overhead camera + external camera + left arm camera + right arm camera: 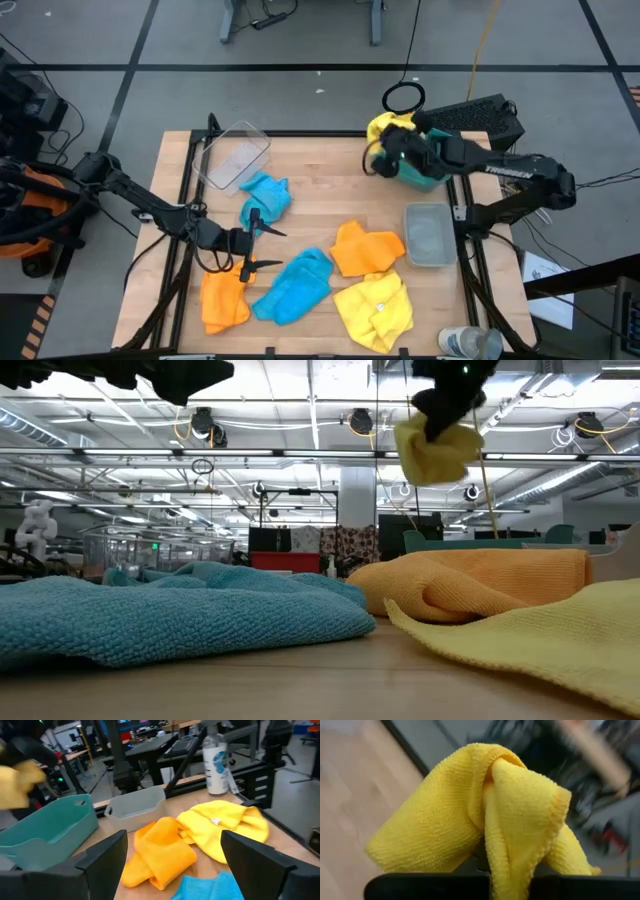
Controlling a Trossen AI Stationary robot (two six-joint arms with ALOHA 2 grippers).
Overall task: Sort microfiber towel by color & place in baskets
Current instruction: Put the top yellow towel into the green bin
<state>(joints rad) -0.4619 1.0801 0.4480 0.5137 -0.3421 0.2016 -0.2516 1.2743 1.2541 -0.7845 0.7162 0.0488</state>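
Observation:
My right gripper (pixel 388 150) is shut on a yellow towel (pixel 385 128), held high over the far left corner of the teal basket (pixel 425 180); the arm covers most of that basket. My left gripper (pixel 262 246) is open and empty between a blue towel (pixel 265 195) and an orange towel (pixel 225 300). Another blue towel (pixel 295 285), an orange towel (pixel 365 248) and a yellow towel (pixel 375 308) lie flat on the table. The clear basket (pixel 237 155) stands at the far left, the grey basket (pixel 430 235) at the right. My right gripper pinches a bunched fold of the yellow towel (pixel 487 855) between its two fingers, several layers together. The fingers come from above, at a slant. The towel (pixel 437 448) hangs crumpled below them, lifted clear of the table and the basket.
A water bottle (pixel 468 343) stands at the table's near right corner. A dark box (pixel 480 118) sits beyond the far right edge. In the left wrist view the teal basket (pixel 50 830), the grey basket (pixel 135 807), the orange towel (pixel 160 852) and the yellow towel (pixel 225 827) lie ahead.

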